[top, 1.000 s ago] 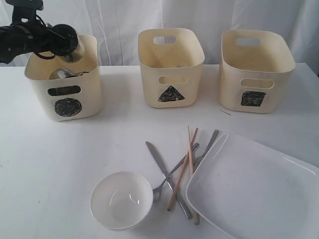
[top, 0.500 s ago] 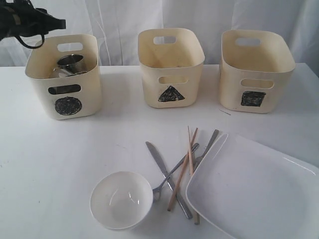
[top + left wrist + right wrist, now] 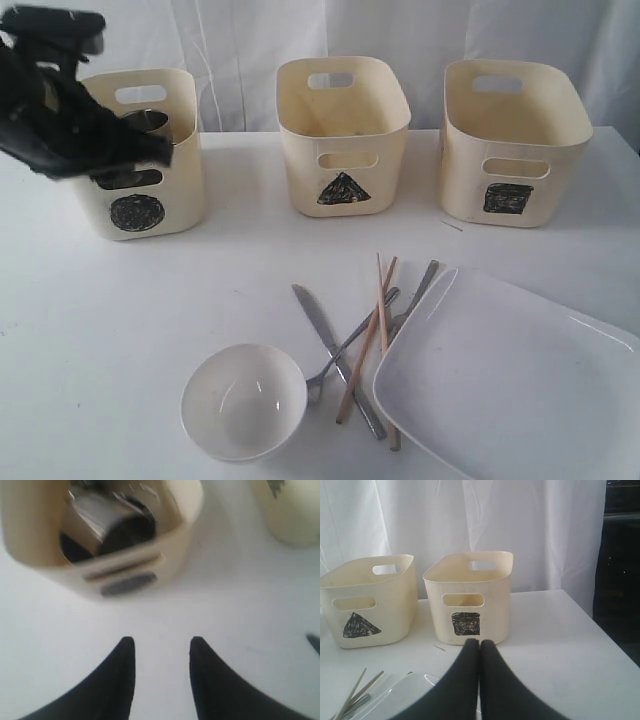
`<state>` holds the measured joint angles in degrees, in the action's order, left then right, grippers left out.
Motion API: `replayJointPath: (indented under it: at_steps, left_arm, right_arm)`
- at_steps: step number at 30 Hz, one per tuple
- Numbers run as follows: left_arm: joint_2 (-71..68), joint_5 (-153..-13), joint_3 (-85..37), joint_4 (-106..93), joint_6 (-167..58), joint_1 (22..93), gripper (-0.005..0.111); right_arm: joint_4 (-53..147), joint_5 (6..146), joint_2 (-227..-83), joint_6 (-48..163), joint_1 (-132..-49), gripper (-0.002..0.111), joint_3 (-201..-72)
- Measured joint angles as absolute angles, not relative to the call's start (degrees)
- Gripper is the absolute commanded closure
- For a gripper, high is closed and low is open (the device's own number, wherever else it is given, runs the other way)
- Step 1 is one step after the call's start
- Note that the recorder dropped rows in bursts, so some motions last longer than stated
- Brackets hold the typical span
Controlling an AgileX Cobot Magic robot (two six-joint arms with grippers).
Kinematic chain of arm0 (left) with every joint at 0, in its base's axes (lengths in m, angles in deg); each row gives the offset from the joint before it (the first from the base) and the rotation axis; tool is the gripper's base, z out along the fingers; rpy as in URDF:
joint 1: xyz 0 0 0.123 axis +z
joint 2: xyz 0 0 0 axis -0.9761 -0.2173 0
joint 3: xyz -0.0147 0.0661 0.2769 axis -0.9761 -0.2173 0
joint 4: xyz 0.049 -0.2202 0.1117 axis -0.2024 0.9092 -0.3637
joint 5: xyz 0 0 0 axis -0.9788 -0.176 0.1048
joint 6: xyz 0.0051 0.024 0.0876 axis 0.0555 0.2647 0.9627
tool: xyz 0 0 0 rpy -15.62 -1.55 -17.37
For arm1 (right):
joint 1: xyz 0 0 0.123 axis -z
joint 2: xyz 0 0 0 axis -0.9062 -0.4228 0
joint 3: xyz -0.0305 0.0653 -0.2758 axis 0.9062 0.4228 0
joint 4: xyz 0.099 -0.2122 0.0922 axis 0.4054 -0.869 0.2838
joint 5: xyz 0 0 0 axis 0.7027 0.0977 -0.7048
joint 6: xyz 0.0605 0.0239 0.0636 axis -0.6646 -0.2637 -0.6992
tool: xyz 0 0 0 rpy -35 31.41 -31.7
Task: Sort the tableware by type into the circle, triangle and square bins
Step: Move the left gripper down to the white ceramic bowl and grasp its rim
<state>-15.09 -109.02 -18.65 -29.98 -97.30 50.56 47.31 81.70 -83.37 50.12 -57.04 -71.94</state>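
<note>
Exterior: the left arm [image 3: 70, 130] blurred across the circle bin [image 3: 180, 200], a mug [image 3: 148, 120] inside. Bowl [image 3: 243, 402], cutlery [image 3: 335, 345] and plate [image 3: 520, 390] lay unsorted, well off.

Left wrist: left gripper [image 3: 161, 640] parted, empty.

Right wrist: right gripper [image 3: 480, 642] pinched together, empty, square bin [image 3: 485, 587] ahead.

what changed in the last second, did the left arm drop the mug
Yes. The left gripper let the steel mug go into the circle bin, lifted away, then swung in front of that bin, jaws open and empty. The white bowl, cutlery, plate, triangle bin, square bin and the shut right gripper stayed put.
</note>
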Motion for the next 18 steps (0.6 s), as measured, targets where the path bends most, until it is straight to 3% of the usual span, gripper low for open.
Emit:
replayJointPath:
  at_steps: [8, 18]
  left_arm:
    - [-13.8, -112.5, -27.5, -20.3, -96.3, 39.1, 0.042]
    - [-12.6, -112.5, -34.1, -17.4, -96.3, 32.5, 0.04]
  right_arm:
    - [47.3, 81.7, -83.4, 50.1, -57.0, 0.108, -71.9]
    - [47.3, 81.7, -83.4, 50.1, -57.0, 0.108, -71.9]
